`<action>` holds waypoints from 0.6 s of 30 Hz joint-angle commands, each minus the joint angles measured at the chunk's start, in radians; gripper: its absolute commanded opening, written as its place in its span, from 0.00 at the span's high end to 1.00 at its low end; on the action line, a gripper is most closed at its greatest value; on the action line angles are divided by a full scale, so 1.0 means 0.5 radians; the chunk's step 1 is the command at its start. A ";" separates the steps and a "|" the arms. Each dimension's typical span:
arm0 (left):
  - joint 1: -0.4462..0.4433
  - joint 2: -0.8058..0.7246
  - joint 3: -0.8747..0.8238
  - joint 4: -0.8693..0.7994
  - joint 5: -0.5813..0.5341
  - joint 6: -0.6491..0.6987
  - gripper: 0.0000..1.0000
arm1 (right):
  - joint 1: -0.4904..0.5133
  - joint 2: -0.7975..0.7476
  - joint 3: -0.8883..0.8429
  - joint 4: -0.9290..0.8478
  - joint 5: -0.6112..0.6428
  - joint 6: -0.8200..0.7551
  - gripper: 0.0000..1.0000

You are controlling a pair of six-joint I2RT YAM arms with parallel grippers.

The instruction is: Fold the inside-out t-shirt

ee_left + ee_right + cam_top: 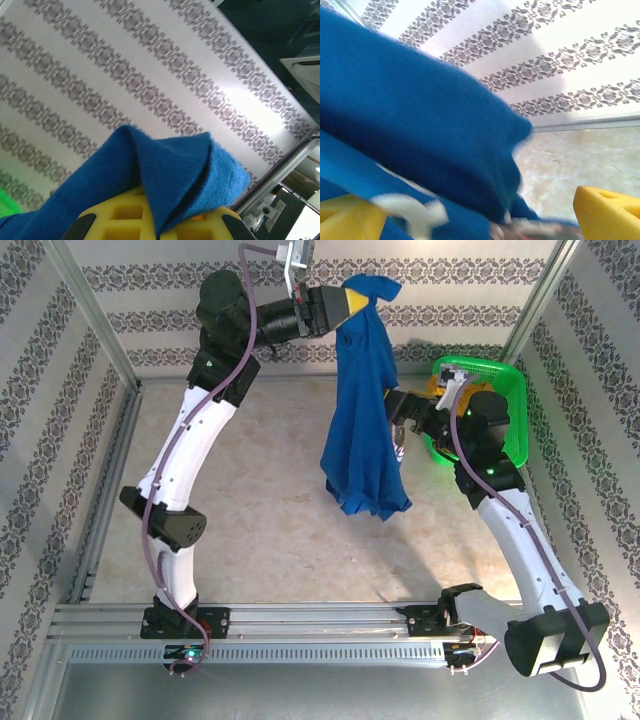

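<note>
Green basket (pixel 516 425): yellow garment (pixel 438 388) inside | left gripper (pixel 358 302) clamps t-shirt (pixel 365 410) | right gripper (pixel 475 214) agape

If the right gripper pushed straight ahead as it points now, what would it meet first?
The hanging royal-blue cotton t-shirt. The open right gripper points at its side, with cloth just ahead of it; whether it already touches is unclear.

t-shirt (pixel 365 410) hangs from left fingers (pixel 353 303), left of basket (pixel 515 380); right fingers (pixel 607 212) beside it.
</note>
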 commanded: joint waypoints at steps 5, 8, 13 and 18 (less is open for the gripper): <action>0.220 -0.350 -0.890 1.033 -0.067 -0.489 1.00 | -0.026 0.031 0.020 0.145 -0.161 0.037 0.04; 0.275 -0.387 -0.995 1.192 -0.046 -0.603 1.00 | -0.044 0.065 0.046 0.146 -0.265 0.032 0.04; 0.286 -0.384 -0.952 1.311 0.061 -0.718 1.00 | -0.059 0.175 0.080 0.218 -0.493 0.042 0.03; 0.286 -0.343 -0.864 1.475 0.118 -0.901 1.00 | -0.056 0.327 0.102 0.370 -0.636 0.114 0.03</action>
